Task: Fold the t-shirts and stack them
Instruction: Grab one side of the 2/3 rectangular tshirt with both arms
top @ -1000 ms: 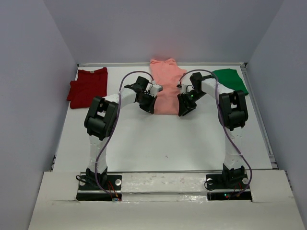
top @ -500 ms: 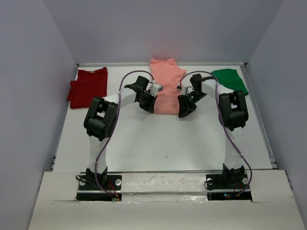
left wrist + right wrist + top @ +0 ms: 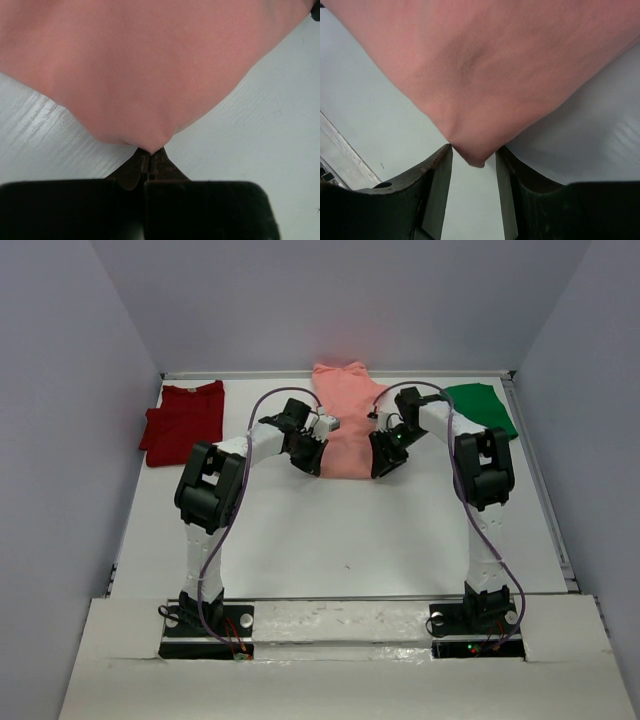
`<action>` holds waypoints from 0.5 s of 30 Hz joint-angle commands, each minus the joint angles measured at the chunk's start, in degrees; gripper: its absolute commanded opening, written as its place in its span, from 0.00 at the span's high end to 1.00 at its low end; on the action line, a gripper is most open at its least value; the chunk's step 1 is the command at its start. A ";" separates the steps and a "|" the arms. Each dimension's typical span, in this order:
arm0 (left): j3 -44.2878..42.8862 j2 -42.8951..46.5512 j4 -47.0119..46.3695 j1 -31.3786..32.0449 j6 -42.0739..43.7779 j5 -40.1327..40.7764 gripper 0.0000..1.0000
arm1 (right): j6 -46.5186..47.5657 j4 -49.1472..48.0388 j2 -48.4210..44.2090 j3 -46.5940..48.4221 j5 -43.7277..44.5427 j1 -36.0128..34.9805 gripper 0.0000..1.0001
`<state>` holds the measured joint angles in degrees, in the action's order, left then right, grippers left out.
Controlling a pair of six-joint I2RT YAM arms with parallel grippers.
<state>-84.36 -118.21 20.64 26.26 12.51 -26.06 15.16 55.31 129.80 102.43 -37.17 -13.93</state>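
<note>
Salmon-pink t-shirt [image 3: 345, 425] corner clenched in left fingers [image 3: 132, 172]; right fingers [image 3: 437, 185] stand apart around another corner.

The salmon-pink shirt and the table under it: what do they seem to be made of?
The salmon-pink shirt looks like soft knit cloth, perhaps cotton jersey, with a matte finish: fine weave lines and limp folds show in the right wrist view. The table looks like a hard white board with a slight sheen and faint grain-like streaks; it could be painted wood or laminate.
</note>
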 commanded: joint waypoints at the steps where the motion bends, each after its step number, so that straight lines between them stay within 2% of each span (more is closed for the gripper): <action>1: 0.24 4.39 1.15 0.19 0.85 -0.22 1.00 | 0.22 -1.08 1.95 3.12 0.25 0.13 0.54; 4: 0.33 4.75 1.50 0.28 1.11 -0.13 1.00 | 0.22 -0.91 3.09 4.00 0.25 0.13 0.56; 7: 0.86 5.10 1.42 0.19 1.29 -0.04 1.00 | 0.22 -0.73 3.53 4.53 0.25 0.13 0.68; 8: 0.86 5.19 1.50 0.19 1.37 0.05 1.00 | 0.22 -0.55 3.53 4.53 0.43 0.13 0.73; 9: 0.86 5.27 1.50 0.19 1.46 -0.04 1.00 | 0.22 -0.55 3.36 4.44 0.60 0.13 0.83; 12: 0.69 5.27 1.68 0.28 1.64 0.14 1.00 | 0.31 -0.47 2.40 3.65 0.96 0.13 1.00; 15: 0.34 5.54 2.03 0.19 1.73 0.57 1.00 | 0.49 -0.64 0.90 2.34 1.92 0.13 1.00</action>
<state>-83.92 -117.08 20.95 26.26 13.23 -26.00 14.83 55.20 132.38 105.32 -37.34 -13.93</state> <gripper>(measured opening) 0.019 0.022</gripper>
